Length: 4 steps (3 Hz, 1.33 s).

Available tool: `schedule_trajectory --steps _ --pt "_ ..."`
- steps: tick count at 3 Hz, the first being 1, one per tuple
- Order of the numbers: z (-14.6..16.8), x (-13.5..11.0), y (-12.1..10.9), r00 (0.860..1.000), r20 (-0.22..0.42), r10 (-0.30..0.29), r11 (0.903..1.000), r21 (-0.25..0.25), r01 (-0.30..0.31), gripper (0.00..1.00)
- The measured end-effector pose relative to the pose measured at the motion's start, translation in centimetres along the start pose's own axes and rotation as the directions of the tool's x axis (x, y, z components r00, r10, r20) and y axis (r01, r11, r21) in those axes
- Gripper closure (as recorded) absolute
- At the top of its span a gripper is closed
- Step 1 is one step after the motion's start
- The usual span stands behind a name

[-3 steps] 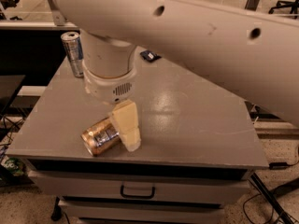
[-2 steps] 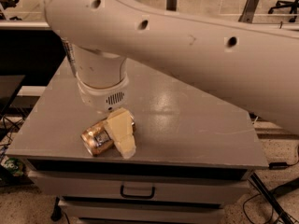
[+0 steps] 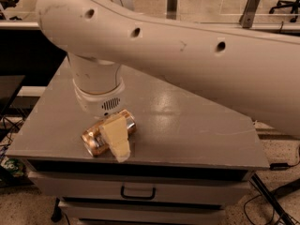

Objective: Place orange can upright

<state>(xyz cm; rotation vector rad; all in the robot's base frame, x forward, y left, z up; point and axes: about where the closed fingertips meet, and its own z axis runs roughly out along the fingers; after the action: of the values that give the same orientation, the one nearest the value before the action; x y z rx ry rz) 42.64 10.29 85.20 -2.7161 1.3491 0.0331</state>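
Observation:
The orange can point(image 3: 93, 139) lies on its side near the front left edge of the grey table point(image 3: 187, 125), its silver top pointing to the front left. My gripper point(image 3: 116, 138) has come down from the big white arm point(image 3: 187, 55) onto the can. Its cream tip lies across the can's near side. The part of the gripper behind the can is hidden.
The white arm spans the whole upper view and hides the back left of the table. A drawer with a dark handle point(image 3: 138, 191) sits under the table's front edge. Cables lie on the floor at the right point(image 3: 276, 196).
The arm has swung left and lower, now hiding the tall silver-blue can at the back left. The gripper has settled lower over the orange can, which still lies in the same place.

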Motion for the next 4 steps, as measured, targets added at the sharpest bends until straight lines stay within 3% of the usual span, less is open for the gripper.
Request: schedule_trajectory --steps 1,2,3,4 --pt "0.5 0.0 0.0 1.0 -0.004 0.013 0.9999 -0.008 -0.013 0.34" --pt "0.6 0.3 -0.1 0.999 -0.007 0.033 0.9992 -0.021 -0.033 0.66" --pt "-0.1 0.6 -0.5 0.999 0.002 0.053 0.9983 -0.024 -0.053 0.89" --pt "-2.3 1.4 -1.3 0.993 0.069 0.101 0.9947 -0.027 -0.099 1.0"
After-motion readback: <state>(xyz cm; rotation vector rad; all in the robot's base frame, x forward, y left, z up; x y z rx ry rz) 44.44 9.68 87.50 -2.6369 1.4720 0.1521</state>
